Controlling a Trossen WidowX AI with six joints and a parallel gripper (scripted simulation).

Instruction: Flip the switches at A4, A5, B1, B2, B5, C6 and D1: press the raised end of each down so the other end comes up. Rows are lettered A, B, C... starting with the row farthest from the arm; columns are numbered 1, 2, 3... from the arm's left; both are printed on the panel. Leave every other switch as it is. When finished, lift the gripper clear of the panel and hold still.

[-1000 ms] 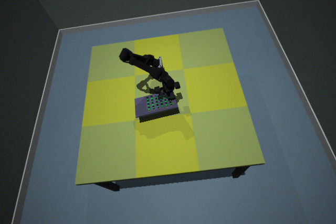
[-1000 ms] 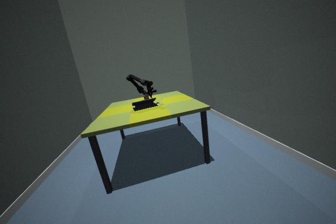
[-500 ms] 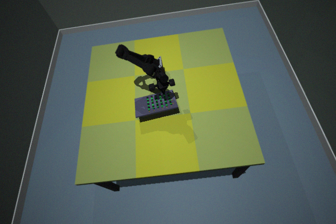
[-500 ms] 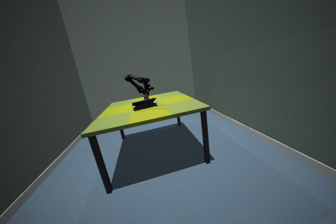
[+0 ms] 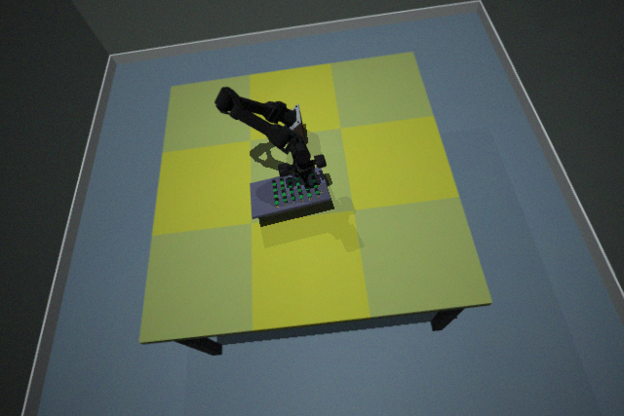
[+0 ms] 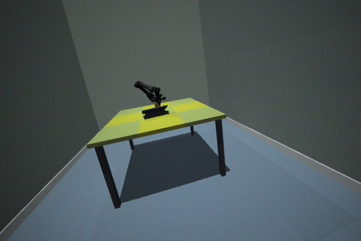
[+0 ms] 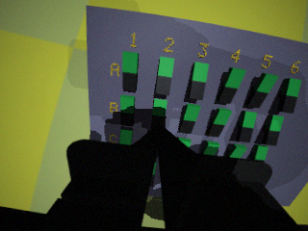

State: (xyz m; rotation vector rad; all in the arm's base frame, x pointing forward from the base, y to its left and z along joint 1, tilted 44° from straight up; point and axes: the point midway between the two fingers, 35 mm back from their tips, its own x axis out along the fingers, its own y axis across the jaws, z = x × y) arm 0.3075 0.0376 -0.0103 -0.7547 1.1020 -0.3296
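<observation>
On the green-and-yellow checked bench (image 5: 307, 270) (image 6: 175, 121), the panel (image 5: 261, 209) (image 6: 154, 110) (image 7: 103, 29) is lying beneath the pincer (image 5: 308, 182) (image 6: 158, 104) (image 7: 159, 131). The pincer's fingers are pressing together, gripping nothing, their tips showing at the near end of switch B2 (image 7: 160, 107); contact is unclear. Outward from the panel, the arm (image 5: 256, 122) (image 6: 145, 87) is bending above the bench.

The switch panel (image 5: 261, 209) (image 6: 145, 112) (image 7: 103, 58) is resting on the table (image 5: 307, 275) (image 6: 163, 126) (image 7: 14, 120), before the arm (image 5: 261, 124) (image 6: 145, 88). Row A is lying farthest from the arm, row B between A and C; column 1 is standing leftmost. The gripper (image 5: 308, 183) (image 7: 158, 130) is hanging over the panel near B2.
</observation>
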